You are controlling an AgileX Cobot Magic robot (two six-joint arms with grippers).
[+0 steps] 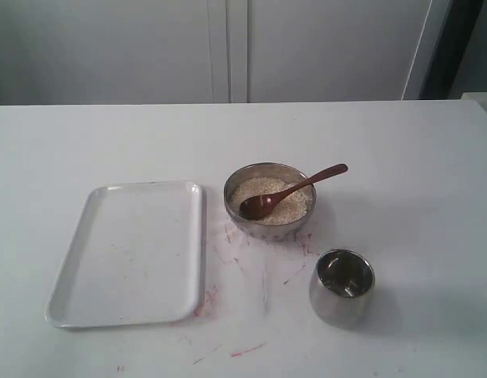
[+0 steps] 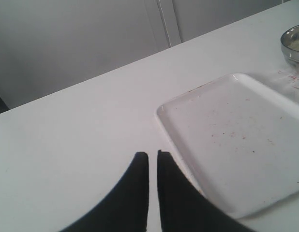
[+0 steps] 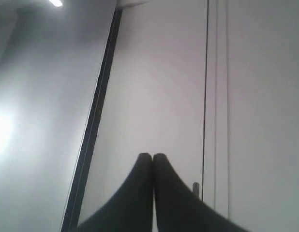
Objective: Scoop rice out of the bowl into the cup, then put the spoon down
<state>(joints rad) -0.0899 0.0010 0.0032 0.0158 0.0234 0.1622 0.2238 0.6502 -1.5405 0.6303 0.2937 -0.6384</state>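
The steel bowl [image 1: 232, 185] stands mid-table, filled with off-white rice [image 1: 287, 208]. The dark wooden spoon [image 1: 295, 191] lies in it, its oval end on the rice and its handle sticking out over the right rim. The shiny steel cup [image 1: 342, 287] stands in front of the bowl to the right. Neither arm shows in the exterior view. My left gripper [image 2: 153, 153] hovers over the table by a tray corner, its fingers almost touching with nothing between them; the bowl's rim [image 2: 294, 41] shows far off. My right gripper [image 3: 153, 155] is shut and empty, facing a wall.
A white rectangular tray [image 1: 129, 252] lies left of the bowl, seen close by in the left wrist view as the tray [image 2: 236, 135] with small red specks. Red smears mark the table around the bowl. White cabinet doors [image 1: 228, 47] stand behind the table.
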